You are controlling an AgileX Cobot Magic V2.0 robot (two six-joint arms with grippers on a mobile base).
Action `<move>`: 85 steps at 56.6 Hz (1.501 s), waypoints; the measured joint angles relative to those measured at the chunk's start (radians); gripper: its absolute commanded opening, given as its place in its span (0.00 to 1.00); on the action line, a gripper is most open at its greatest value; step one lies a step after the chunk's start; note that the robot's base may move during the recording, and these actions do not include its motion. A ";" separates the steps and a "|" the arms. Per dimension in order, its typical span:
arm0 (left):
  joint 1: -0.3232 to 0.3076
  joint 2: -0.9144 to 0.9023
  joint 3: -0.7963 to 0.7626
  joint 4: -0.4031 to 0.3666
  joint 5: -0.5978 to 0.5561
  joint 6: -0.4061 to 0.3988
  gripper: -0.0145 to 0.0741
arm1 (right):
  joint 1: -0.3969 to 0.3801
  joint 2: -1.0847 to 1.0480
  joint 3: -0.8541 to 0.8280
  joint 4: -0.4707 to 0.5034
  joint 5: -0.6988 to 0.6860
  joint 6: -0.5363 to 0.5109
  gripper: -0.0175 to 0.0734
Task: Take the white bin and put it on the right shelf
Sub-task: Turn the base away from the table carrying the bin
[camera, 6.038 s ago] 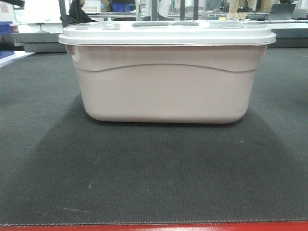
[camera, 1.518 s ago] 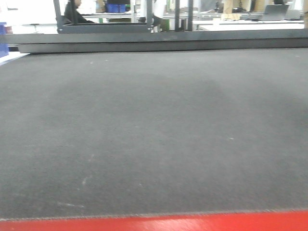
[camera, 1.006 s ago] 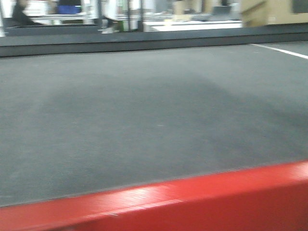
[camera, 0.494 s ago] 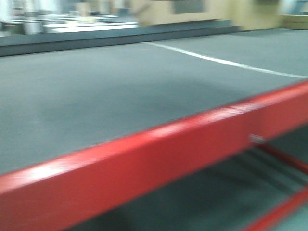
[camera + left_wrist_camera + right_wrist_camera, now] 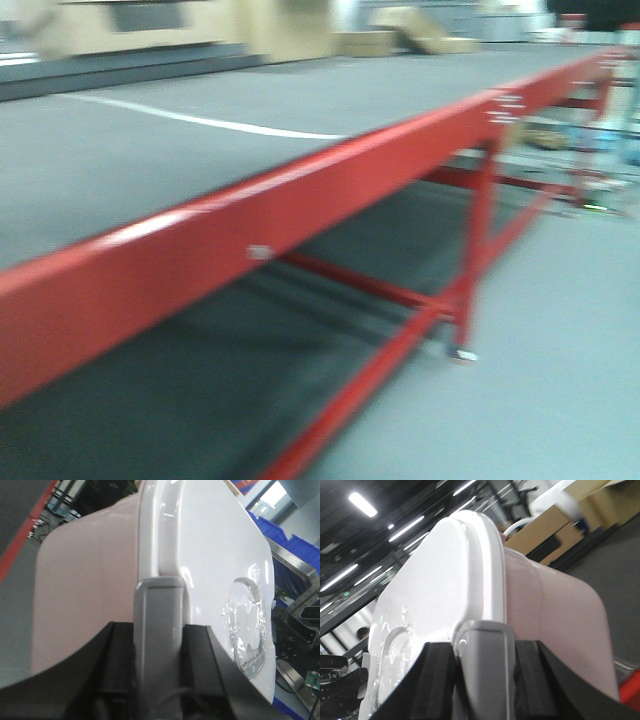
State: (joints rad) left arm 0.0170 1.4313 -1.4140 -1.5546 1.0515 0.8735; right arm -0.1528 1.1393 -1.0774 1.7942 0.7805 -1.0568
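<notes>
On opposite lid rims of the bin (image 5: 85, 580), left fingers (image 5: 157, 630) and right fingers (image 5: 482, 662); table (image 5: 150, 170) front-left.

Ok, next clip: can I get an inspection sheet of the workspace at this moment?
Surface: red-framed table with grey mat, motion-blurred.
Job's things: white bin off the table, carried between both arms; right shelf not identifiable.
Clutter: blue bins beside the bin, in the left wrist view.
Grippers: left tool and right tool each clamped at the bin's lid rim.
Cables: some on the floor by the far end of the table.
Surroundings: cardboard boxes, ceiling strip lights, grey floor.
</notes>
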 measured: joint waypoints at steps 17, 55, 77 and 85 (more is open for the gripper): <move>0.000 0.000 0.000 0.004 0.002 0.000 0.03 | 0.000 0.000 0.000 0.000 -0.001 0.000 0.27; 0.000 0.000 0.000 0.004 0.004 0.000 0.03 | 0.000 0.000 0.000 0.002 -0.004 0.000 0.27; 0.000 0.000 0.000 0.004 0.004 0.000 0.03 | 0.000 0.000 0.000 0.002 -0.004 0.000 0.27; 0.000 0.000 0.000 0.004 0.004 0.000 0.03 | 0.000 0.000 0.000 0.002 -0.004 0.000 0.27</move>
State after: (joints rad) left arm 0.0170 1.4313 -1.4140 -1.5504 1.0551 0.8735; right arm -0.1528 1.1393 -1.0774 1.7961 0.7761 -1.0568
